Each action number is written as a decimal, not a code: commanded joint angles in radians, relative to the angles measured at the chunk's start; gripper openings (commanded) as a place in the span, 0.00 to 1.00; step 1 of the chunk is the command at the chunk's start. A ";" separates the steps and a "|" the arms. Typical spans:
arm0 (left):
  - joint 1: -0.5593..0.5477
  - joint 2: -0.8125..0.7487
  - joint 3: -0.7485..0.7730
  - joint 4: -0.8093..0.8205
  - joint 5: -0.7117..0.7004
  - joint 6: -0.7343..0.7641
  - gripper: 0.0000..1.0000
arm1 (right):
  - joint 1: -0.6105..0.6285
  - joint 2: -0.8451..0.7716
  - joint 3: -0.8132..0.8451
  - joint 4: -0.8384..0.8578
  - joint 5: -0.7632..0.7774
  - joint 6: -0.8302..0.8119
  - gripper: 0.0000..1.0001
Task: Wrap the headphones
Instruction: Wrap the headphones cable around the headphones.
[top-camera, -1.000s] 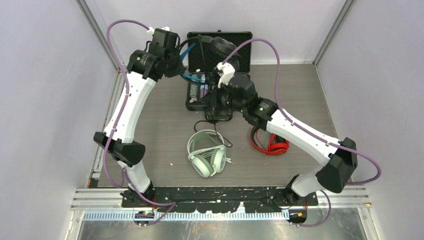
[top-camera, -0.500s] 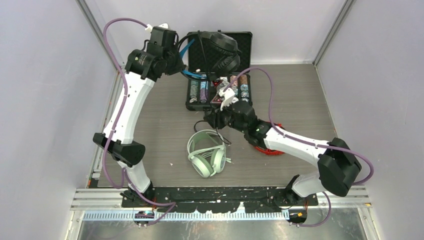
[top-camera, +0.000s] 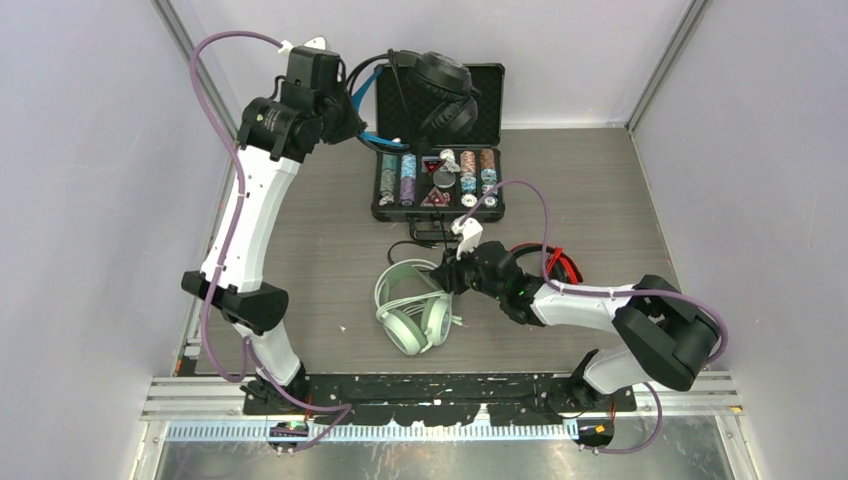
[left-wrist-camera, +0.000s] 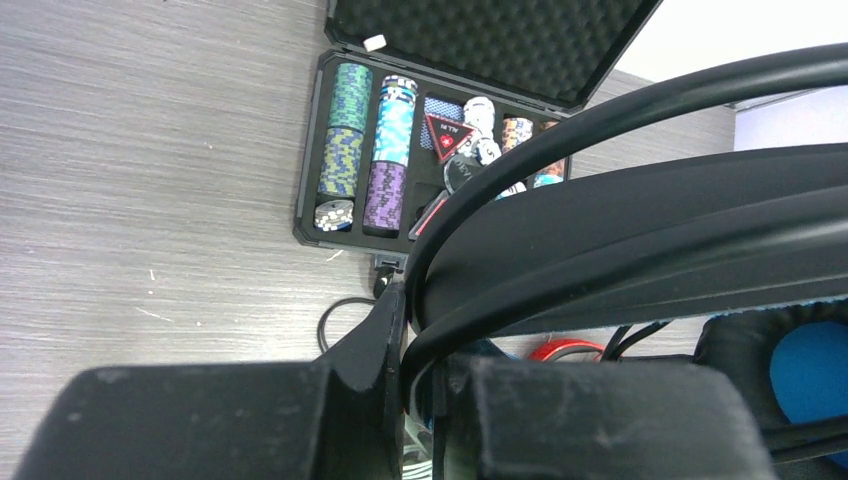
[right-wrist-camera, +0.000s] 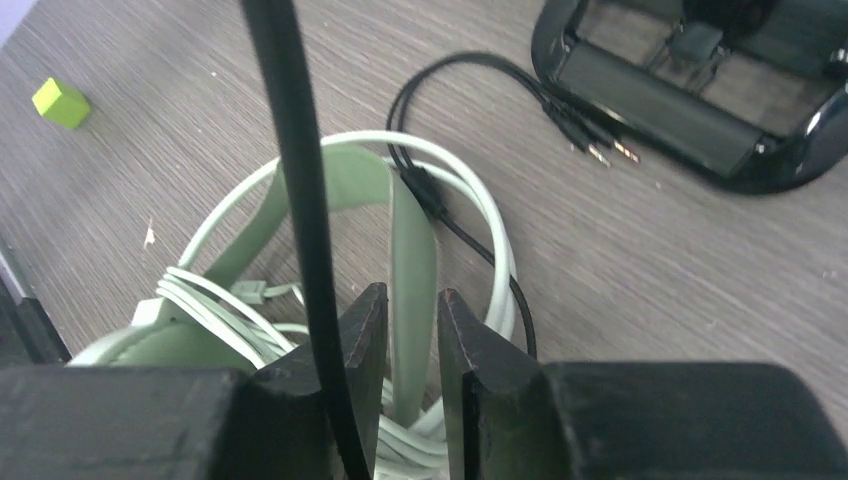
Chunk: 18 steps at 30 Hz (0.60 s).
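Observation:
My left gripper (top-camera: 352, 112) (left-wrist-camera: 420, 300) is shut on the headband of the black headphones (top-camera: 445, 90) (left-wrist-camera: 650, 230) and holds them raised at the back. Their black cable (right-wrist-camera: 300, 200) hangs down past the left finger of my right gripper (top-camera: 443, 278) (right-wrist-camera: 405, 295), outside its jaws. That gripper is low over the mint-green headphones (top-camera: 412, 305) (right-wrist-camera: 330, 190), jaws a narrow gap apart, with the mint headband showing through the gap. The red headphones (top-camera: 550, 265) (left-wrist-camera: 565, 350) lie right of it, partly hidden by the right arm.
An open black case (top-camera: 385, 208) (left-wrist-camera: 310, 190) of poker chips stands at the back centre, its front handle (right-wrist-camera: 690, 100) near the mint pair. Loose black cable ends with plugs (right-wrist-camera: 600, 150) lie by the handle. A small green cube (right-wrist-camera: 60, 102) sits left of the mint headphones.
My right gripper has dropped from the case area towards me, down to the mint headphones. My left gripper has kept the black headphones in about the same place; the right one's move has uncovered the chips.

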 joint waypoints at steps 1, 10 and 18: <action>0.019 -0.071 0.057 0.097 0.058 -0.042 0.00 | 0.003 -0.038 -0.037 0.127 0.034 0.017 0.27; 0.090 -0.111 0.042 0.121 0.216 -0.056 0.00 | -0.006 -0.070 -0.067 0.126 0.113 0.007 0.00; 0.135 -0.192 -0.081 0.307 0.478 -0.172 0.00 | -0.036 -0.042 -0.008 0.092 0.103 -0.017 0.01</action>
